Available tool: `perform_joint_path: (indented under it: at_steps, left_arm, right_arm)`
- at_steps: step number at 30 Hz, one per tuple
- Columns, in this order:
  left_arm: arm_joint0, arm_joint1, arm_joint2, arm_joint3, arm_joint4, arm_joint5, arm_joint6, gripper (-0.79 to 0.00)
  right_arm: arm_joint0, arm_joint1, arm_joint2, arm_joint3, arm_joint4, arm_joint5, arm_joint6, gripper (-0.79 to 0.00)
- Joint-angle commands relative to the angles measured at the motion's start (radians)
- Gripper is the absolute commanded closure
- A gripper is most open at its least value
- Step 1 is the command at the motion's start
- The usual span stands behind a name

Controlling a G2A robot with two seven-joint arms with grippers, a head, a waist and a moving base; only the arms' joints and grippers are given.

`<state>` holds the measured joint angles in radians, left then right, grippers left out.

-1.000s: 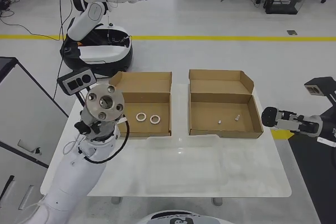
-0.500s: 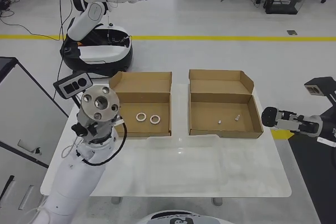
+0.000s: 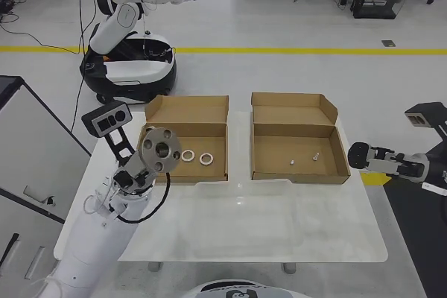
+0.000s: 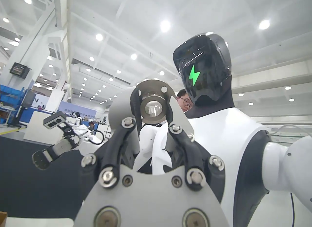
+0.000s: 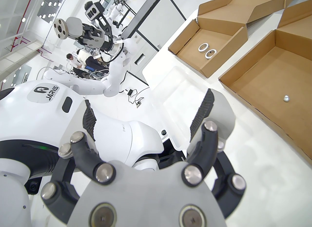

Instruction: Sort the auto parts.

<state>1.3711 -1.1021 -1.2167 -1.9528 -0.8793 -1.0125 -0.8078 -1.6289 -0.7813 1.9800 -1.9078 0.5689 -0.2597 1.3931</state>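
Seen from above, the flanged metal disc [image 3: 162,148] hides the fingers of your left tool [image 4: 151,108] and part of one side wall of the left box [image 3: 208,138]. The two small metal parts [image 3: 315,156] in the right box [image 3: 283,141] look like screws or bolts. The right wrist view's edge cuts that box off.

The round grey metal flange [image 3: 162,148] looks matt and brushed, with a shinier bore. The left brown cardboard box [image 3: 190,109] and the right brown cardboard box [image 3: 290,108] are matt paperboard. The white bench [image 3: 283,223] is smooth and slightly glossy. The right claw [image 5: 148,109] has dull grey metal plates and black ribbed pads [image 5: 206,108].
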Motion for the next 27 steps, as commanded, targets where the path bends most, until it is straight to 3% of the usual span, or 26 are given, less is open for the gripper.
perform_joint_path:
  at_steps: [1, 13, 27]
  left_arm:
    - [0.001, 0.001, 0.001, -0.010, -0.030, 0.000, 0.000, 0.000]
    - [0.015, -0.004, -0.006, -0.044, -0.178, 0.007, -0.007, 0.000]
    - [0.035, 0.004, -0.028, -0.018, -0.042, 0.030, -0.030, 0.000]
  right_arm:
    - [0.000, 0.000, 0.000, 0.000, 0.000, 0.000, 0.000, -0.785]
    - [0.000, 0.000, 0.000, 0.000, 0.000, 0.000, 0.000, -0.785]
    - [0.000, 0.000, 0.000, 0.000, 0.000, 0.000, 0.000, -0.785]
